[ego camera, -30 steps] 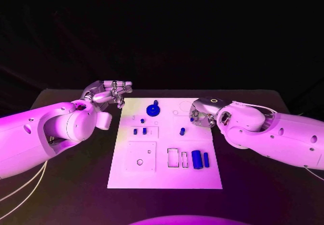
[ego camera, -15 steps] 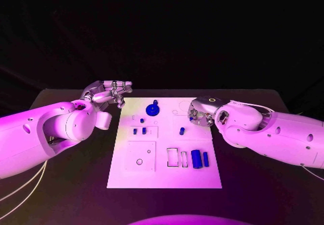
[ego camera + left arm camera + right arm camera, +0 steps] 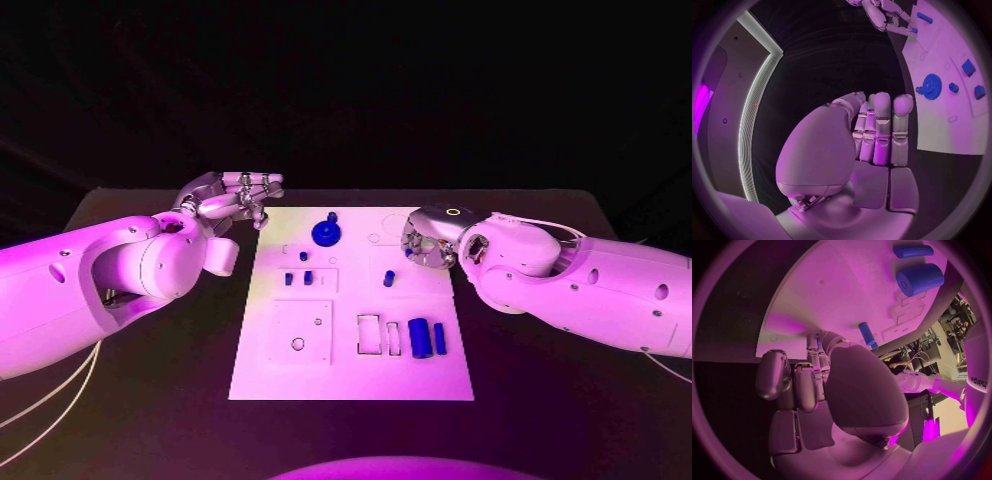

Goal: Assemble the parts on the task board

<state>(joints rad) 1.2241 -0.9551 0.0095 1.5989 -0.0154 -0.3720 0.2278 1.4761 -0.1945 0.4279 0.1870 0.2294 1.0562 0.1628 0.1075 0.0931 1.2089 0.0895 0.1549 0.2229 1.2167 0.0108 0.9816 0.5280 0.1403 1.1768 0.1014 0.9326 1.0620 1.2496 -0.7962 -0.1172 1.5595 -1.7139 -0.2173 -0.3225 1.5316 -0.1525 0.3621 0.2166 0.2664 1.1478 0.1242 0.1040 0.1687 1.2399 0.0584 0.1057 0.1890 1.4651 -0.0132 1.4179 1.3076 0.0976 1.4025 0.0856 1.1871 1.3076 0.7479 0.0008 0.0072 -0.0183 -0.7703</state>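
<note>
Task board (image 3: 353,385): a white plate laid flat in the middle of the black table (image 3: 562,400), between the two arms.
Left robot hand (image 3: 231,197): seen just off the board's far left corner, above the table; in the left wrist view its fingers (image 3: 881,131) are held straight and side by side, nothing is gripped, and the board is not touched.
Right robot hand (image 3: 423,243): placed over the board's right edge, towards the far end; in the right wrist view the fingers (image 3: 797,382) are curled in towards the palm. Whether a part is pinched at the fingertips cannot be told.
Blue gear (image 3: 327,234): set on the far part of the board, left of its middle, with a small blue knob touching its far side.
Two small blue blocks (image 3: 297,279): found side by side in a marked square nearer than the gear.
Blue pin (image 3: 389,279): laid near the board's middle, just beside the right robot hand.
Large blue cylinder (image 3: 418,339): laid at the near right of the board, with a thinner blue peg (image 3: 440,339) just to its right.
Slots (image 3: 379,336): two upright rectangular outlines marked just left of the cylinder.
</note>
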